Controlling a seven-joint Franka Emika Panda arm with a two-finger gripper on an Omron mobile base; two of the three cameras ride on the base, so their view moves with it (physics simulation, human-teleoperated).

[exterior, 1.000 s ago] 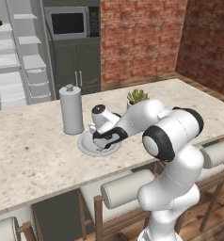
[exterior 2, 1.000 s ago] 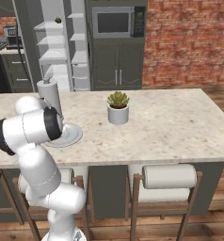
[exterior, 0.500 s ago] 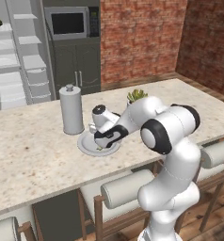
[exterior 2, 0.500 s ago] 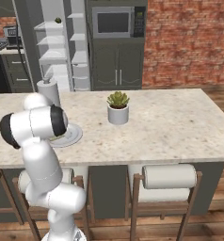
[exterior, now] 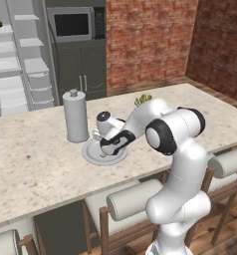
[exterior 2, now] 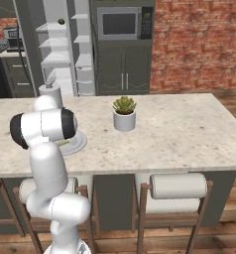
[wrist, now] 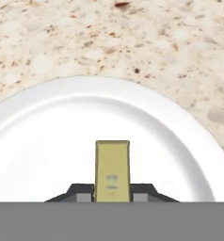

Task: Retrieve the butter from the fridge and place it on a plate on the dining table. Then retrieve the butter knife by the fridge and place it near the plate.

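Where the hand view looks down, butter (wrist: pixel 112 170) overlies plate (wrist: pixel 48 136).

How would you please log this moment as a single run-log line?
phase: placing | gripper: shut on butter | butter: over plate | plate: on dining table

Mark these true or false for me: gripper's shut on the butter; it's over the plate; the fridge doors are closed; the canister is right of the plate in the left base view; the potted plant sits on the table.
1. The gripper is shut on the butter. True.
2. It is over the plate. True.
3. The fridge doors are closed. False: it stands open, shelves showing.
4. The canister is right of the plate. False: it stands left of it.
5. The potted plant sits on the dining table. True.
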